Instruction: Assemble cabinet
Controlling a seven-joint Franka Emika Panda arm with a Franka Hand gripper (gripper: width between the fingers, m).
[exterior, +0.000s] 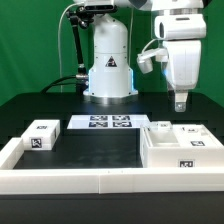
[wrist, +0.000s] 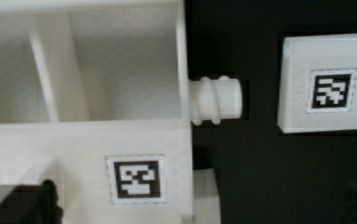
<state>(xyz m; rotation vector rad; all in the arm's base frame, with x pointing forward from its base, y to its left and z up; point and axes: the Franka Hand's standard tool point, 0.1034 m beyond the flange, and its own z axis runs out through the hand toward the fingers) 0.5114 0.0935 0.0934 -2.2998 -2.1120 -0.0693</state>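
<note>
The white cabinet body (exterior: 178, 152) lies at the exterior view's right, against the front border wall. In the wrist view it shows as an open box (wrist: 77, 90) with inner dividers, a tag on its rim and a round white knob (wrist: 219, 98) on its side. A smaller white tagged panel (wrist: 328, 84) lies just past the knob, apart from it. Another small tagged block (exterior: 41, 134) sits at the exterior view's left. My gripper (exterior: 181, 103) hangs above the cabinet body, open and empty; its dark fingertips (wrist: 22, 205) straddle the body's wall.
The marker board (exterior: 105, 122) lies in front of the robot base (exterior: 108, 70). A long low white border wall (exterior: 70, 178) runs along the front and the exterior view's left. Black table surface (exterior: 95, 145) lies between the block and the cabinet body.
</note>
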